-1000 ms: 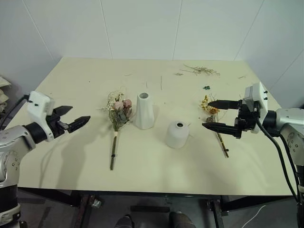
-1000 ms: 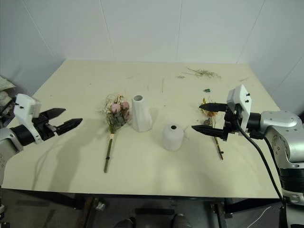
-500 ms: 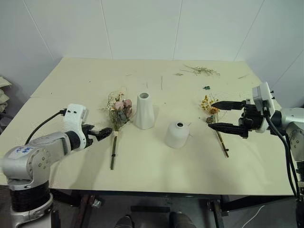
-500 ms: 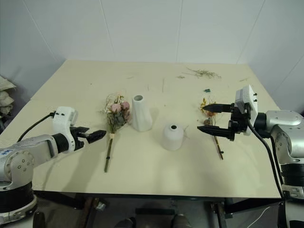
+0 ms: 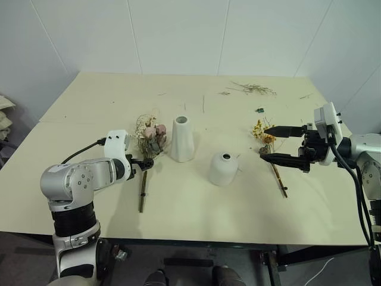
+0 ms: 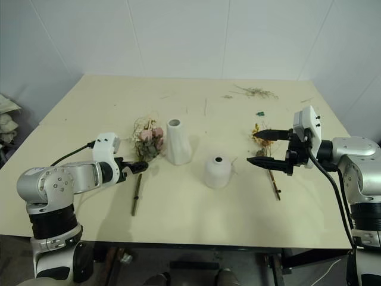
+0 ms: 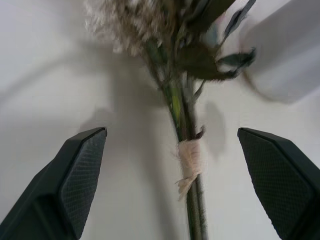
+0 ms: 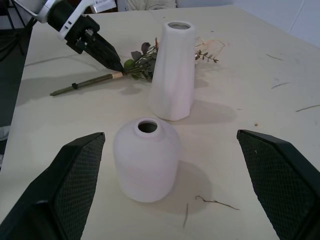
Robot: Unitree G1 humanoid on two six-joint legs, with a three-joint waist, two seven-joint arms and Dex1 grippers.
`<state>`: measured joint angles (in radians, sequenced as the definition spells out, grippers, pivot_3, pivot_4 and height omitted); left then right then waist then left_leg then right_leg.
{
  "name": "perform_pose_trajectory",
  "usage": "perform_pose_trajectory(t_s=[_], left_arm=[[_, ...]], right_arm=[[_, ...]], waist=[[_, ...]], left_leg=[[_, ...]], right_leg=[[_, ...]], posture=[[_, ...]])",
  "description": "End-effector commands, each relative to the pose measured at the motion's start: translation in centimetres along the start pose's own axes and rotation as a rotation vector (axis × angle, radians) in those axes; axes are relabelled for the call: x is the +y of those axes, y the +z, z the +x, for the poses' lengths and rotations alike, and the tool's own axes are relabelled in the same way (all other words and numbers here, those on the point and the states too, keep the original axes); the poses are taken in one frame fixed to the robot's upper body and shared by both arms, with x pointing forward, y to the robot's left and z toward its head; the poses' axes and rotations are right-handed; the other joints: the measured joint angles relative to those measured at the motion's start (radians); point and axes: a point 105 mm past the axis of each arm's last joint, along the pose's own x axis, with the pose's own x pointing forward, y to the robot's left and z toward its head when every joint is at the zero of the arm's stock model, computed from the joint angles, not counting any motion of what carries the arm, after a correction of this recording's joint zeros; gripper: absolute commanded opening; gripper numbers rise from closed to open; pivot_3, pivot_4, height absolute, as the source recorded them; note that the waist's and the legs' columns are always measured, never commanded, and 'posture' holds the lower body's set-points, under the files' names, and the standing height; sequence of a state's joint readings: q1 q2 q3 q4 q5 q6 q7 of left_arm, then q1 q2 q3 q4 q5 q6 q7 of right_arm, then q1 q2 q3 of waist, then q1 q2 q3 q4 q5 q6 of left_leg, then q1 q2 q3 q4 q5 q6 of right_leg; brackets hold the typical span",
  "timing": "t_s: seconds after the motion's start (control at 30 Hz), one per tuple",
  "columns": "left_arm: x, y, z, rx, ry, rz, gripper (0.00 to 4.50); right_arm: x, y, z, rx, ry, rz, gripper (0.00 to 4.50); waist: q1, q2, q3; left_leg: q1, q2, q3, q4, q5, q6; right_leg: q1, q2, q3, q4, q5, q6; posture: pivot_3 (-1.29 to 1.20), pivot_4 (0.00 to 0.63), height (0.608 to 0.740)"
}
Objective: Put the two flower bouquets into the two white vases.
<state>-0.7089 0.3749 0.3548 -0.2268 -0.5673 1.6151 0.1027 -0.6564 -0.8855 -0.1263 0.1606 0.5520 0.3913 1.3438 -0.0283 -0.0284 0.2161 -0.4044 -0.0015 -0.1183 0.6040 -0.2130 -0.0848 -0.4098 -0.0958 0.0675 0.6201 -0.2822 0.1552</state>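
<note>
Left claw spread wide, straddling the rose bouquet stem at its tie. Lower, pinch below the leaves. Right claw released, hovering above the yellow sprig.

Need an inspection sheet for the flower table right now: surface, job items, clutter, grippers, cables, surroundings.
Surface: cream table, flat.
Job's things: rose bouquet lying left of tall vase; short vase upright, empty; yellow sprig lying to the right.
Clutter: loose twigs near the far edge.
Grippers: left gripper open, straddling the rose stem at its tie; right gripper open above the yellow sprig.
Cables: black cable along the right arm, another on the left arm.
Surroundings: white panel walls.
</note>
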Motion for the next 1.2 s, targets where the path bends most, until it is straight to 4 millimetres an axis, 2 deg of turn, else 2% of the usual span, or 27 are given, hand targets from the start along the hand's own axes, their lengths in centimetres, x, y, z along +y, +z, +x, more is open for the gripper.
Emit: perform_pose_trajectory(t_s=[0.03, 0.17, 0.27, 0.57, 0.67, 0.7, 0.93, 1.03, 1.1, 1.2], left_arm=[[-0.4, 1.0, -0.4, -0.016, -0.012, 0.024, 4.50], [-0.8, 0.4, 0.0, 0.028, -0.032, 0.033, 4.50], [-1.1, 0.2, 0.6, 0.065, -0.034, 0.044, 3.90], [-1.2, -0.1, 0.8, 0.108, -0.046, 0.050, 1.14], [-0.5, 0.8, 0.5, 0.083, -0.014, 0.027, 0.20], [-0.2, 1.1, 0.4, 0.074, -0.004, 0.024, 0.05], [1.6, 3.4, -0.5, 0.013, 0.085, -0.012, 0.05], [1.5, 7.2, -1.1, -0.191, 0.082, 0.003, 0.05], [1.4, 10.7, -1.8, -0.422, 0.085, 0.049, 0.05], [0.8, 13.8, -2.8, -0.623, 0.044, 0.130, 0.05]], right_arm=[[0.2, 1.4, -0.8, -0.043, 0.010, -0.046, 4.47], [0.1, 1.3, -0.9, -0.037, 0.003, -0.049, 4.47], [0.1, 1.3, -1.1, -0.035, -0.009, -0.053, 4.50], [0.1, 1.3, -1.6, -0.028, -0.029, -0.055, 4.50], [0.1, 1.3, -1.8, -0.026, -0.044, -0.052, 4.50], [0.1, 1.2, -1.9, -0.026, -0.049, -0.051, 4.50], [0.1, 1.4, -2.1, -0.039, -0.073, -0.055, 4.50], [0.0, 1.8, -2.7, -0.072, -0.112, -0.083, 4.50], [0.1, 1.9, -3.0, -0.075, -0.118, -0.082, 4.50], [0.4, 2.5, -3.2, -0.106, -0.124, -0.068, 4.50]], waist=[[0.000, 0.000, 0.000], [0.000, 0.000, 0.000], [0.001, 0.000, 0.000], [0.000, 0.000, 0.000], [0.001, 0.000, 0.000], [0.001, 0.000, 0.000], [0.000, 0.000, 0.000], [0.001, 0.000, 0.000], [0.002, 0.000, 0.000], [0.003, 0.000, 0.000]], left_leg=[[0.000, 0.000, 0.000, 0.000, 0.000, 0.000], [0.000, 0.000, 0.000, 0.001, 0.000, 0.000], [0.000, 0.000, 0.000, 0.001, 0.000, 0.000], [0.000, 0.000, 0.000, 0.002, 0.000, 0.000], [0.000, 0.000, 0.000, 0.002, 0.000, 0.000], [0.000, 0.000, 0.000, 0.002, 0.000, 0.000], [-0.001, 0.000, 0.000, 0.002, 0.000, 0.000], [-0.001, 0.000, 0.000, 0.002, 0.000, 0.000], [-0.001, 0.000, 0.000, 0.002, 0.000, -0.001], [-0.001, 0.000, 0.000, 0.002, 0.000, -0.001]], right_leg=[[0.000, 0.000, 0.000, 0.000, 0.000, 0.000], [0.000, 0.000, 0.000, 0.000, 0.000, 0.000], [0.000, 0.000, 0.000, 0.000, 0.000, 0.000], [0.000, 0.000, 0.000, 0.001, 0.000, 0.000], [0.000, 0.000, 0.000, 0.000, 0.000, 0.000], [0.000, 0.000, 0.000, 0.000, 0.000, 0.000], [0.000, 0.000, 0.000, 0.000, 0.000, 0.000], [0.000, 0.000, 0.000, 0.000, 0.000, 0.001], [0.000, 0.000, 0.000, 0.000, 0.000, 0.000], [0.000, 0.000, 0.000, -0.001, 0.000, 0.000]], posture=[[0.00, 0.150, 0.740], [0.00, 0.150, 0.740], [0.00, 0.150, 0.740], [0.00, 0.150, 0.740], [0.00, 0.150, 0.740], [0.00, 0.150, 0.740], [0.00, 0.150, 0.740], [0.00, 0.150, 0.740], [0.00, 0.150, 0.740], [0.00, 0.150, 0.740]])
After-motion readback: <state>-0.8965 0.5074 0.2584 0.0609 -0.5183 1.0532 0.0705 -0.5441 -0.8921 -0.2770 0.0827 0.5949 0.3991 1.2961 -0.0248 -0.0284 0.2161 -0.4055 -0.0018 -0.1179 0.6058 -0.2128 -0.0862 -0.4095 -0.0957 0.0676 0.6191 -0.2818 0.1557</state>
